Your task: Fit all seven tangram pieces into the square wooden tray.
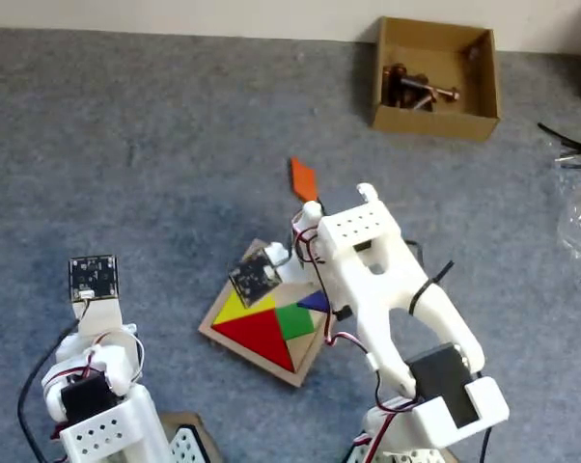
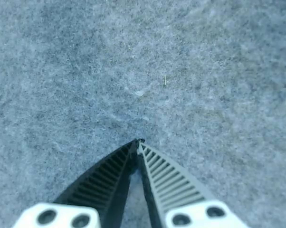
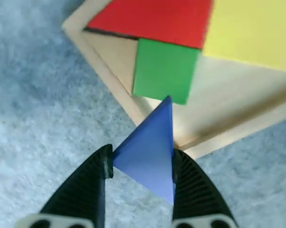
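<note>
The right gripper (image 3: 139, 164) is pinching a small blue triangle (image 3: 150, 152) between its two fingers, one at a corner and the other along the long straight edge of the piece. The sharp tip of the triangle points forward, away from the gripper, over the near rim of the square wooden tray (image 3: 228, 99). I cannot tell if the tip rests on the rim or only hangs above it.

Just ahead of the tip lies the green square (image 3: 164, 71). Beyond it are the red triangle (image 3: 152, 19) and the yellow triangle (image 3: 252, 28), both lying inside the tray. An orange parallelogram (image 1: 303, 178) lies on the carpet, outside the tray on the same side as this gripper.

The left gripper (image 2: 139, 142) has its fingers pressed together with nothing between them, over bare carpet (image 2: 133, 61).

In my judgement, the main danger is the rim. If the triangle goes down too early, it can catch there and tilt. It can also push the green square out of place. Because the fingers hold a corner and the long edge opposite, the piece may slip out under pressure.
</note>
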You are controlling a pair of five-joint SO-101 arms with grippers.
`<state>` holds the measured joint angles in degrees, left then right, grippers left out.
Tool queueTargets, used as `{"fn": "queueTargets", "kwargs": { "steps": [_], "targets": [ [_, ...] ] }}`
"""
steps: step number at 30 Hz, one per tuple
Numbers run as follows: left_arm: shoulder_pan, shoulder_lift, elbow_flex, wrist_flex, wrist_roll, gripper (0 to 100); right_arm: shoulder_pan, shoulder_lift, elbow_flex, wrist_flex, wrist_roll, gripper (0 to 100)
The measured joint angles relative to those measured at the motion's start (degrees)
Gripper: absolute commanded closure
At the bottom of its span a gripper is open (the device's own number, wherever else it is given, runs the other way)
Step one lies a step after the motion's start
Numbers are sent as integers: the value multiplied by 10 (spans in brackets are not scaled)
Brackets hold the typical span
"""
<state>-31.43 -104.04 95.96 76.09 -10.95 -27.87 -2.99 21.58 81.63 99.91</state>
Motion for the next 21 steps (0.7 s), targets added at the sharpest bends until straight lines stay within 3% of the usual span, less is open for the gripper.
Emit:
{"fn": "queueTargets", "kwargs": {
  "steps": [6,13,21],
  "targets": [
    [0,0,0,0,0,995,0,0,0,-40,21,988],
    [0,0,0,0,0,995,0,0,0,-124,-40,892],
    [0,0,0,0,0,995,0,0,0,-149,-79,889]
  ]
}}
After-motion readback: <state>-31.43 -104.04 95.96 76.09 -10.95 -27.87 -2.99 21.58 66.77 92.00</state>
